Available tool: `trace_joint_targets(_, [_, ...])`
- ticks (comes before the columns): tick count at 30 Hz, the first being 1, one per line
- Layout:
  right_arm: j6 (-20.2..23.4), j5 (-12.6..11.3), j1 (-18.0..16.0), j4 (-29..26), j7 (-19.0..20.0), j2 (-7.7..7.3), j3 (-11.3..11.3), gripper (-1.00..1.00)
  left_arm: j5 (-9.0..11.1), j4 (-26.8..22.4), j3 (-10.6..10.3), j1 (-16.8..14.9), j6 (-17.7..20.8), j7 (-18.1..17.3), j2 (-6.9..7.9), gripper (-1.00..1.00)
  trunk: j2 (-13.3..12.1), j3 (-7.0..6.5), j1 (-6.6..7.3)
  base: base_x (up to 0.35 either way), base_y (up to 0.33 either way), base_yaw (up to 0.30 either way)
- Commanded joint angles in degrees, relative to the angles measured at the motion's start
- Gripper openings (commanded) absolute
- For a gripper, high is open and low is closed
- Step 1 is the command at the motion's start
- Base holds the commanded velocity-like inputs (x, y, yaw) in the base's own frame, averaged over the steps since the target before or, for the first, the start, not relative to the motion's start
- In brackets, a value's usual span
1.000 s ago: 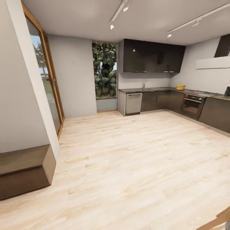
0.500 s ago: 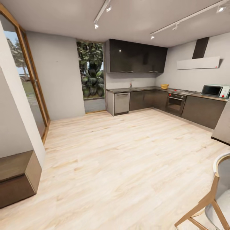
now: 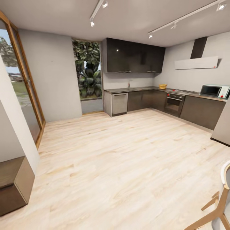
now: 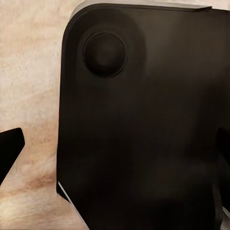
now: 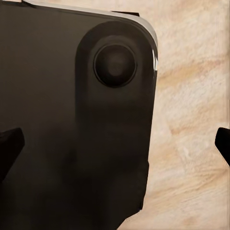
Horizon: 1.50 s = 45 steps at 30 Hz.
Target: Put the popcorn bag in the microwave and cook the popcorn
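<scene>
The microwave (image 3: 214,91) is sitting far right on the countertop (image 3: 204,95). Both wrist views are facing a dark base (image 4: 143,120) over floor (image 5: 191,120). Both grippers look open and empty.

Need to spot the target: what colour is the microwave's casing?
Pale mint-blue, with a dark glass door; the microwave shows best in the head view.

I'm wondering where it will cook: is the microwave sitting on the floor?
No, the microwave stands up on the countertop at the far right of the kitchen, beside the steel hob.
</scene>
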<state>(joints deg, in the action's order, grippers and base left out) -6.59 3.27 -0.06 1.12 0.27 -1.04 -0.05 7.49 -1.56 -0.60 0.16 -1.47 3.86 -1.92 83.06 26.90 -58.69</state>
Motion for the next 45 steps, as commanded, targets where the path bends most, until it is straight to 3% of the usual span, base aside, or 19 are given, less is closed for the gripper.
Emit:
trace_joint_targets(1, [-0.3, 0.3, 0.0, 0.1, 0.0, -0.01, 0.0, 1.0, 0.5, 0.0, -0.1, 0.0, -0.1, 0.1, -0.02, 1.0, 0.0, 0.03, -0.04, 0.324, 0.0, 0.0])
trace_joint_targets(45, [-0.4, -0.2, 0.0, 0.1, -0.4, -0.01, -0.1, 1.0, 0.7, 0.0, 0.0, 0.0, -0.1, 0.2, -0.03, 1.0, 0.0, 0.03, -0.04, 0.324, 0.0, 0.0])
